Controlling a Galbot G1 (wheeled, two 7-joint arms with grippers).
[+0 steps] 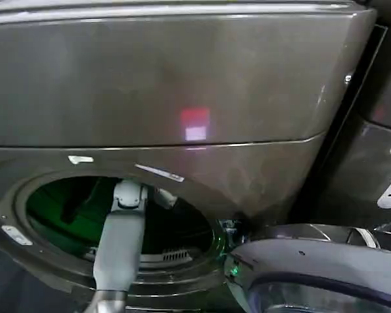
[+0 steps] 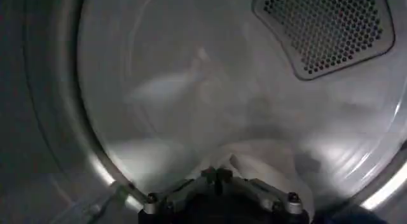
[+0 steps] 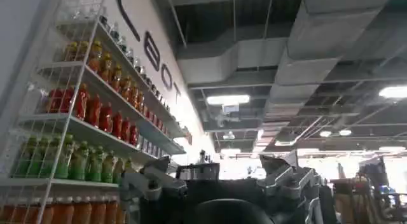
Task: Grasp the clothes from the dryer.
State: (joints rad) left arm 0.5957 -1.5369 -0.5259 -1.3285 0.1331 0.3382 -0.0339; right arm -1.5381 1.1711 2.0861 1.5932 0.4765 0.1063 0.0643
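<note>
The dryer (image 1: pixel 182 85) is a bronze-grey front loader with its round porthole (image 1: pixel 45 169) open. My left arm (image 1: pixel 120 241) reaches through the porthole into the metal drum (image 2: pixel 165 72). In the left wrist view, my left gripper (image 2: pixel 216 175) is low in the drum with its fingertips pressed together. They pinch a peak of whitish clothes (image 2: pixel 270 165) lying on the drum floor. My right gripper (image 3: pixel 213 174) is away from the dryer, pointing up toward a ceiling, with its fingers spread wide and nothing between them.
The dryer's grey-rimmed glass door (image 1: pixel 313 261) hangs open at the lower right, close to the porthole. A neighbouring machine (image 1: pixel 378 150) stands to the right. A perforated vent panel (image 2: pixel 327 28) sits on the drum's back wall. Green shows inside the porthole (image 1: pixel 58 208). Shelves of bottles (image 3: pixel 82 111) stand beside the right arm.
</note>
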